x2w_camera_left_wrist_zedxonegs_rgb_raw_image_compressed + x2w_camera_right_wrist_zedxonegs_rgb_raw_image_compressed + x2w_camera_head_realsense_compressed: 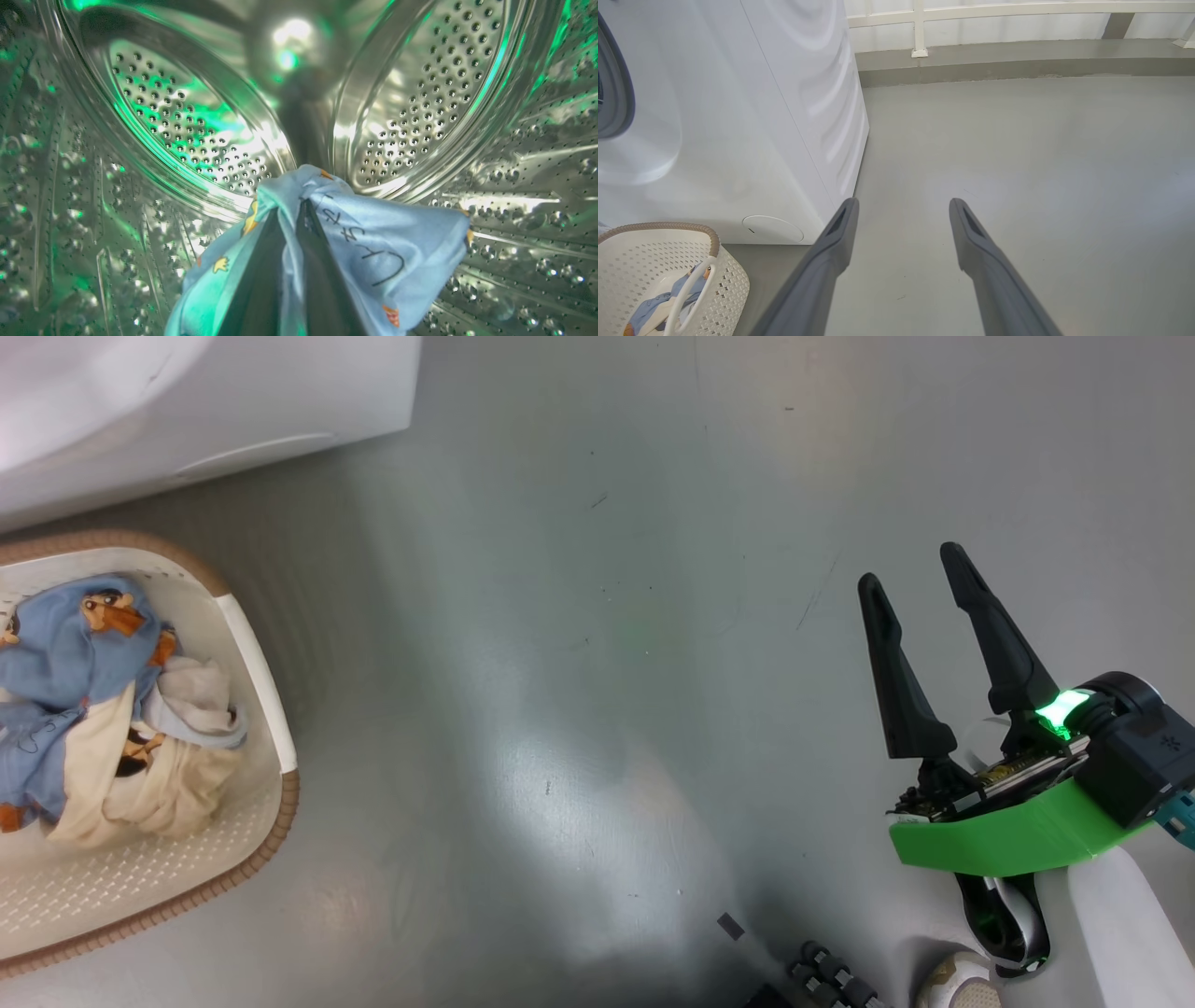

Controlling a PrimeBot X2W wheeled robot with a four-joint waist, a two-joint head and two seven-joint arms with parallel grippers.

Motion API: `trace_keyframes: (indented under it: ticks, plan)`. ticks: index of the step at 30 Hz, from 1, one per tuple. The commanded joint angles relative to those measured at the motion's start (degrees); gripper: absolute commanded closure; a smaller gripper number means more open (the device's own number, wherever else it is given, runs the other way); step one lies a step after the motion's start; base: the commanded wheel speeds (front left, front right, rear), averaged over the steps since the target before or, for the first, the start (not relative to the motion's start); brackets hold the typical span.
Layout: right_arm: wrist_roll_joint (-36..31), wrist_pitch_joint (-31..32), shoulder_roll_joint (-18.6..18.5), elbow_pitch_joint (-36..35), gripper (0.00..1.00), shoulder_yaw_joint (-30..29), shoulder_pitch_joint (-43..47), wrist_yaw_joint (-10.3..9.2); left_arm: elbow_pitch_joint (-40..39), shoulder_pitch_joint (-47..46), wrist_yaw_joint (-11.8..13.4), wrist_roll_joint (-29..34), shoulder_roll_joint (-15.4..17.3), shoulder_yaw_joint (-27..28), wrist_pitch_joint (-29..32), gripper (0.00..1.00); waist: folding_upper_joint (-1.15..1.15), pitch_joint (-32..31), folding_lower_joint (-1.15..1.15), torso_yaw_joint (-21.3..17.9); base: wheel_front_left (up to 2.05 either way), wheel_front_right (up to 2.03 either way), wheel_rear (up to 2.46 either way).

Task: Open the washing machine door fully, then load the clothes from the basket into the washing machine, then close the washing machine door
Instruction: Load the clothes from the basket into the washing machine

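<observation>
My left gripper [299,205] is deep inside the washing machine's steel perforated drum [187,126], shut on a light blue garment [373,252] with orange prints and dark lettering that drapes over both fingers. The cream basket [266,681] with a brown rim sits on the floor at the left, holding the clothes [103,700]: blue printed fabric, white and cream cloth. The white washing machine [187,401] stands behind it. My right gripper [915,565] hovers open over bare floor at the right, holding nothing. In the right wrist view the basket [724,284] and the washing machine [761,116] lie left of the fingers.
Grey floor [597,616] stretches between the basket and my right arm. A low white rail [1017,9] and a raised kerb run along the far wall. The robot's base [831,980] shows at the bottom edge.
</observation>
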Motion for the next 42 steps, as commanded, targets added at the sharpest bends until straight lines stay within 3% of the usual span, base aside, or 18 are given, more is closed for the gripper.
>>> trace_keyframes:
  ticks: [1,2,3,4,13,24,29,32,42]
  plan:
    - [0.5,-0.3,-0.6,-1.1,0.00,1.2,0.7,0.09,-0.4,0.9,0.0,-0.7,2.5,0.5,1.0,0.90,0.00,0.0,0.00,0.0,0.00,0.00,0.00]
    - [0.5,-0.3,-0.7,-1.1,0.00,1.2,0.6,0.09,-0.1,1.0,0.2,-0.9,2.3,0.6,1.3,0.62,0.00,0.0,0.00,0.0,0.00,0.00,0.00]
    - [0.5,-0.3,-0.7,-1.1,0.00,1.1,0.6,0.09,0.1,1.0,0.4,-1.0,2.2,0.6,1.4,0.09,0.00,0.0,0.00,0.0,0.00,0.00,0.00]
    - [0.5,-0.3,-0.7,-1.1,0.00,1.1,0.6,0.09,0.3,1.1,0.5,-1.1,2.1,0.6,1.3,0.00,0.00,0.0,0.00,0.0,0.00,0.00,0.00]
    - [-0.2,-0.3,-0.8,-0.8,0.00,-0.3,0.6,0.09,1.8,4.2,1.5,-2.2,0.9,1.2,-3.0,0.00,0.00,-1.7,0.00,1.2,0.00,0.00,0.00]
    - [-1.5,-0.3,-2.0,-1.0,0.00,-2.9,2.8,0.09,-0.3,16.3,1.8,-2.6,-2.2,1.4,-9.1,0.00,0.00,-7.6,0.00,5.1,0.00,0.00,0.00]
    - [-1.9,-0.3,-2.5,-1.0,0.00,-3.4,3.9,0.09,-7.7,23.7,3.0,-2.1,-3.6,3.2,-9.4,0.00,0.00,-10.2,0.00,6.6,0.00,0.00,0.00]
    - [-2.3,-0.3,-2.9,-1.0,0.00,-3.6,4.7,0.09,-16.2,31.2,4.2,-1.0,-5.1,5.4,-9.5,0.00,0.00,-12.3,0.00,7.7,0.00,0.00,0.00]
    - [-3.2,-0.3,-3.9,0.2,0.00,-3.1,7.5,0.09,-43.2,60.2,9.0,3.3,-13.1,11.9,-9.5,0.00,0.00,-20.0,0.00,10.2,0.00,0.00,0.00]
